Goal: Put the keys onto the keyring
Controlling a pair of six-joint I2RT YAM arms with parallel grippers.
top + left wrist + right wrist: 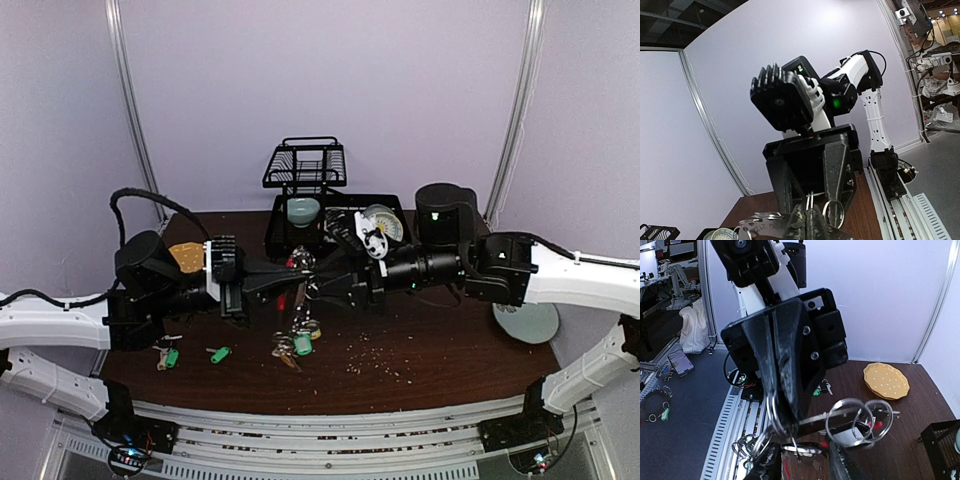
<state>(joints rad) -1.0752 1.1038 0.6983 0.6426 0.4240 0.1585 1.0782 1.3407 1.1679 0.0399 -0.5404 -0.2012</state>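
Note:
My left gripper [300, 266] is shut on the wire of the keyring [297, 335] and holds it above the table; its cluster of silver keys and tags hangs below. In the left wrist view my shut gripper [812, 220] pinches the ring wire [810, 202], with a small split ring [832, 212] beside it. My right gripper [325, 285] faces it tip to tip. In the right wrist view it [802, 460] is open, with the ring wire [771, 410], small rings [850, 422] and red sheath bits [875, 425] around it. Two green-tagged keys [170, 357] [220, 353] lie loose at front left.
A black wire rack [305, 165] and a black tray with a teal bowl [303, 210] and a patterned dish stand at the back. A yellow disc [186, 256] lies at back left, a pale plate [527, 322] at right. Crumbs [375, 355] are scattered on the table.

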